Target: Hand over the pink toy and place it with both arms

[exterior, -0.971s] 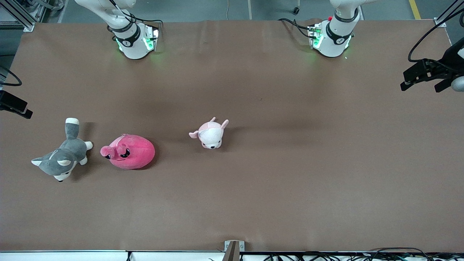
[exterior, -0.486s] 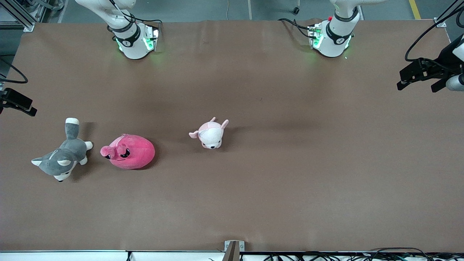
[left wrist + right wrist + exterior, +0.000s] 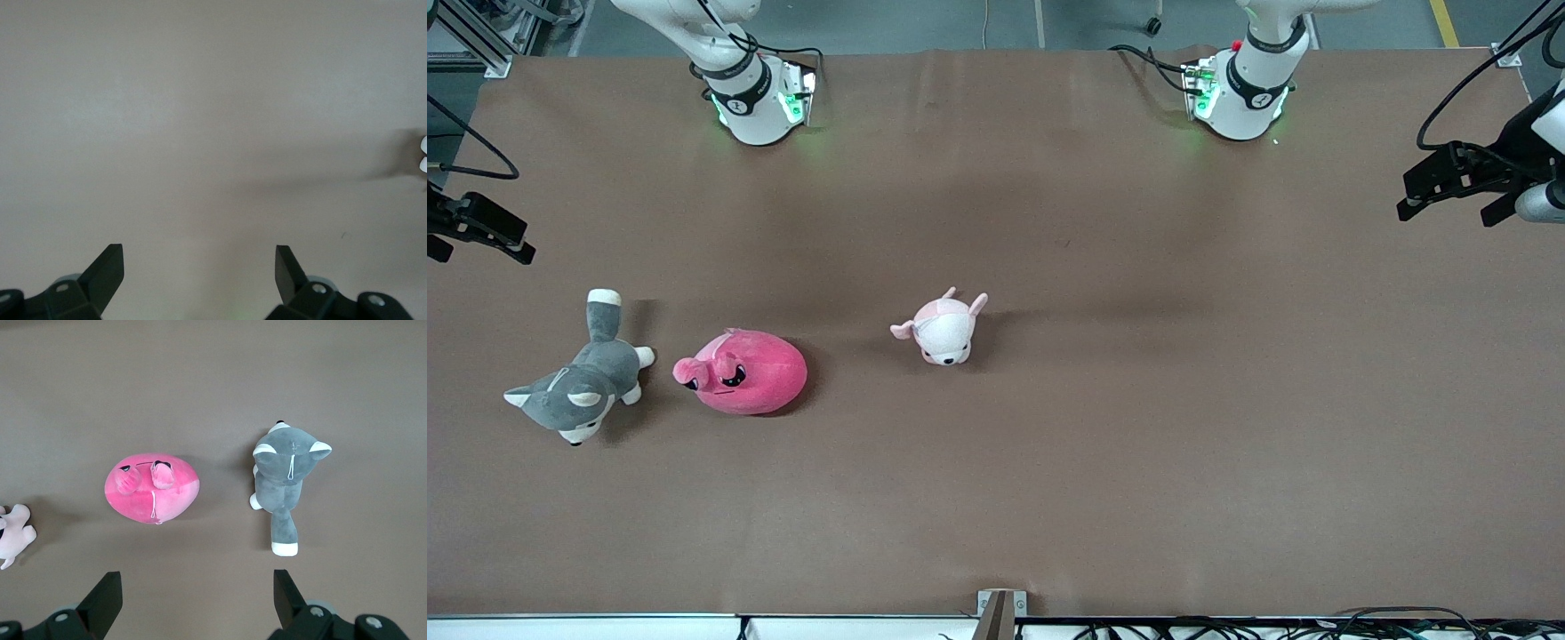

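Observation:
The pink toy (image 3: 743, 372), a hot-pink rounded plush with dark eyes, lies on the brown table (image 3: 1138, 400) toward the right arm's end. In the right wrist view the pink toy (image 3: 152, 488) lies well clear of the fingers. My right gripper (image 3: 471, 238) hangs over that end's edge, open and empty. In its own view the right gripper (image 3: 197, 580) stands over bare table. My left gripper (image 3: 1446, 209) hovers open over the other end, far from the toy. In its own view the left gripper (image 3: 200, 250) sees table and a bit of white plush at the right edge.
A grey-and-white husky plush (image 3: 578, 391) lies beside the pink toy, closer to the right arm's end; the husky plush (image 3: 285, 477) also shows from the right wrist. A small pale pink-and-white plush (image 3: 943, 331) sits mid-table. Both arm bases (image 3: 751, 98) (image 3: 1240, 89) stand at the table's edge.
The right gripper has come a little further in over its end of the table. The left gripper has shifted slightly. The three plush toys have not moved.

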You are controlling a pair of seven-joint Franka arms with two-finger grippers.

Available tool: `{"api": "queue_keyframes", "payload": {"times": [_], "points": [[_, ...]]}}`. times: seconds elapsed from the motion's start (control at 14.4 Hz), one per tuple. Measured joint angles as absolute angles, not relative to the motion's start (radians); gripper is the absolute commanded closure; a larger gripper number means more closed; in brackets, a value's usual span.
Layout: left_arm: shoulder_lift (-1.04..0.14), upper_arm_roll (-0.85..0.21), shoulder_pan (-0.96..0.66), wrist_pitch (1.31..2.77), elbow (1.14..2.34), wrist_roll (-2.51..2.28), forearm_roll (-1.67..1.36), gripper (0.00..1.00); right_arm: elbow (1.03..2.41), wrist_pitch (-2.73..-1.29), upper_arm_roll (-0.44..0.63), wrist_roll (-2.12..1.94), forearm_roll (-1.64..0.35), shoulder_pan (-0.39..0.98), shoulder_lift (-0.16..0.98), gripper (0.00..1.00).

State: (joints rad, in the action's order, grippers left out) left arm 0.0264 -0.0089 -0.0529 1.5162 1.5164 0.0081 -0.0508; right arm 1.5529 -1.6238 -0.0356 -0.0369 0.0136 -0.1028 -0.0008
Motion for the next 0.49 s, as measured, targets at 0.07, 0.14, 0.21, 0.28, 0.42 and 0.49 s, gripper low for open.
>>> {"api": "queue_keyframes", "payload": {"times": [0.07,0.14,0.21,0.28,0.42,0.49], "points": [[0.026,0.009,-0.069,1.516,1.516,0.008,-0.051,0.00,1.556,-1.626,-0.036,-0.037,0.014,-0.103,-0.001,0.00],[0.026,0.017,-0.075,1.516,1.516,0.008,-0.051,0.00,1.557,-1.627,-0.035,-0.037,0.014,-0.103,-0.001,0.00],[0.026,0.020,-0.076,1.516,1.516,0.008,-0.051,0.00,1.559,-1.627,-0.035,-0.037,0.014,-0.103,-0.002,0.00],[0.026,0.020,-0.076,1.516,1.516,0.008,-0.051,0.00,1.562,-1.628,-0.035,-0.037,0.014,-0.103,-0.001,0.00],[0.026,0.021,-0.077,1.516,1.516,0.008,-0.051,0.00,1.565,-1.629,-0.033,-0.037,0.014,-0.104,-0.001,0.00],[0.026,0.022,-0.076,1.516,1.516,0.008,-0.051,0.00,1.566,-1.629,-0.033,-0.037,0.014,-0.104,-0.001,0.00]]}}
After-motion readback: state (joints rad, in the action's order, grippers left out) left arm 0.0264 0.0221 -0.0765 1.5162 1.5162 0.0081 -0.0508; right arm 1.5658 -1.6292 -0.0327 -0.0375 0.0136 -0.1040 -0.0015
